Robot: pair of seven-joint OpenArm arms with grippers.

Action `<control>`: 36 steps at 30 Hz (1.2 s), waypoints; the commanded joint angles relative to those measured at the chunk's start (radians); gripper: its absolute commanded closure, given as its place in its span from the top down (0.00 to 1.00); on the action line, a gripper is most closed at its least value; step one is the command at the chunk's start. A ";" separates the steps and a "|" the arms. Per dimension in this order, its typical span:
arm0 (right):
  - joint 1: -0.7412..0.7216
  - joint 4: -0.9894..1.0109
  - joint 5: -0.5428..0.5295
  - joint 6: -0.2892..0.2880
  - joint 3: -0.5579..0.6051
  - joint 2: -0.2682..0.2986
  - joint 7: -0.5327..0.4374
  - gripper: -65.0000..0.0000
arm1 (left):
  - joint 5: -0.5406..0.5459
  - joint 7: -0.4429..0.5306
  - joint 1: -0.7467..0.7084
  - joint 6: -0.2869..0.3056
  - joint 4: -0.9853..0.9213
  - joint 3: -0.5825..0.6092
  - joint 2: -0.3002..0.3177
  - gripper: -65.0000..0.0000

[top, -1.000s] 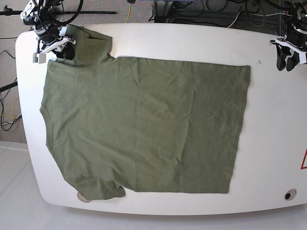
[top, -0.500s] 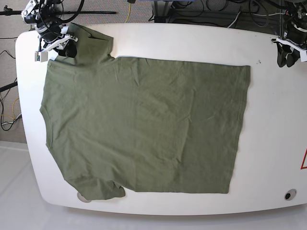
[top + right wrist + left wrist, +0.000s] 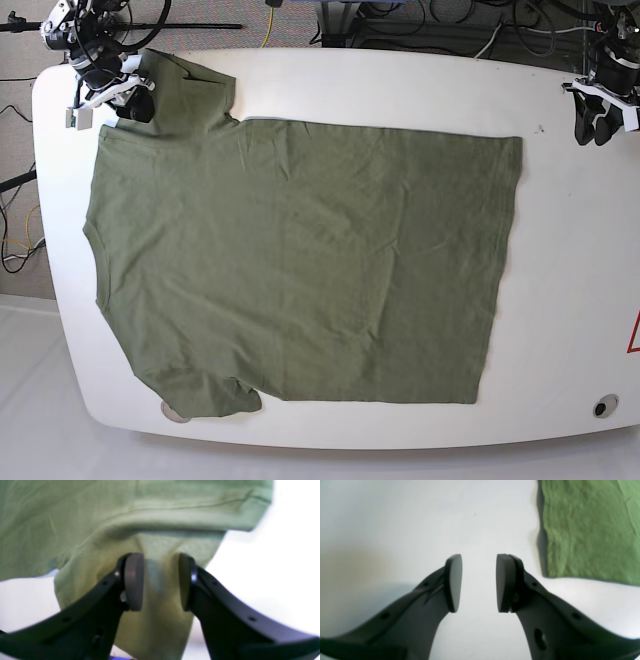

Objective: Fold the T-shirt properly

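Olive-green, slightly wrinkled cotton T-shirt [image 3: 300, 260] lies flat across the white table [image 3: 570, 260]. Right gripper [image 3: 160, 581] hangs at the far-left sleeve, jaws spread with cloth below them, not pinching. Left gripper [image 3: 478, 582] hovers spread over bare table far right.

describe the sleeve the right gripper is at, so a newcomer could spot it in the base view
On the white table, the T-shirt lies spread flat. Follow it to the base view's top left corner: the sleeve there sticks out under the right gripper. The other sleeve, at the bottom edge, has no gripper near.
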State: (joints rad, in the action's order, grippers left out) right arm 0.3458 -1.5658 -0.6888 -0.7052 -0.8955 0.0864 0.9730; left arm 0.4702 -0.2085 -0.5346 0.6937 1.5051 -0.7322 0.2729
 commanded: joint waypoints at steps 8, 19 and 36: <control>-0.029 0.044 0.021 0.007 -0.031 0.012 -0.003 0.35 | 0.023 0.029 -0.008 0.004 0.028 -0.009 0.021 0.32; -0.007 0.043 0.017 0.007 -0.004 0.002 -0.008 0.33 | 0.022 -0.018 -0.007 0.004 0.021 -0.006 0.010 0.35; -0.006 0.048 0.040 0.007 0.047 -0.002 -0.030 0.27 | 0.021 0.000 -0.014 0.004 0.015 -0.009 0.012 0.34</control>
State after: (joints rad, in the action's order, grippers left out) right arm 0.3305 -1.5120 -0.7067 -0.7116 -0.8482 0.0776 0.9154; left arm 0.4725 -0.2359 -0.5423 0.6937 1.5070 -0.7322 0.2691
